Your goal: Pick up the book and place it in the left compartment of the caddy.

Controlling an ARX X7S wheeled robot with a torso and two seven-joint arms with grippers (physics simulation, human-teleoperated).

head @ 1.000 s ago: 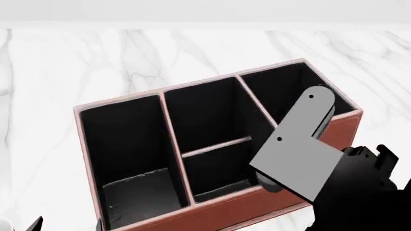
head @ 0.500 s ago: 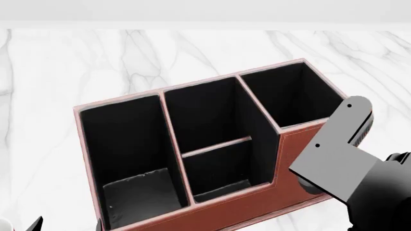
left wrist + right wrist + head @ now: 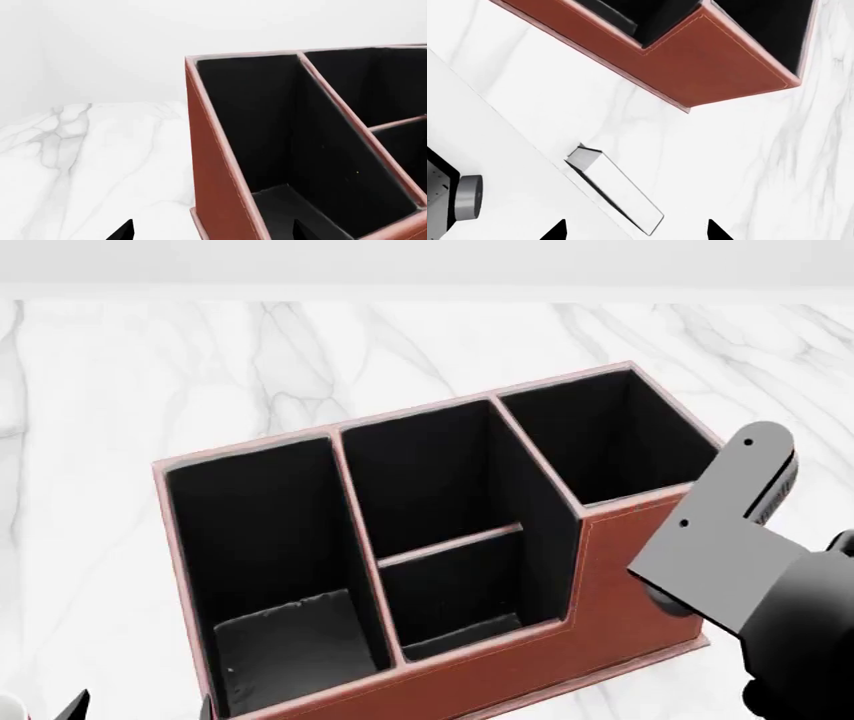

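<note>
The right claw point(image 3: 634, 231) is spread wide. Only its two dark fingertips point(image 3: 558, 231) show in the right wrist view, well apart and with nothing between them. Just ahead of them lies a pale slab with a thin dark line along its edges. I take it for the book point(image 3: 617, 192), showing its white page side with the black cover seen almost edge-on. It rests on the tabletop point(image 3: 727, 165) close beside the near edge, and its long axis runs roughly along that edge. That axis lies slantwise to the line between the fingertips, so I judge the claw would need to turn before it can close squarely across the narrow width. The right arm point(image 3: 727, 540) is clearly the nearer one, because no other view shows the book.

The left claw point(image 3: 211, 232) is also spread wide and empty, hanging beside the caddy's end wall.

Farther out stands the caddy point(image 3: 720, 60), apart from the book with bare marble between them. The left compartment point(image 3: 254, 540) is at the caddy's far end from the right arm. Only black lining and a greyish floor show in it.

The head view does not show the book at all. The right arm and the frame's lower border cut that area off, so the book's thickness and cover are hard to judge.
</note>
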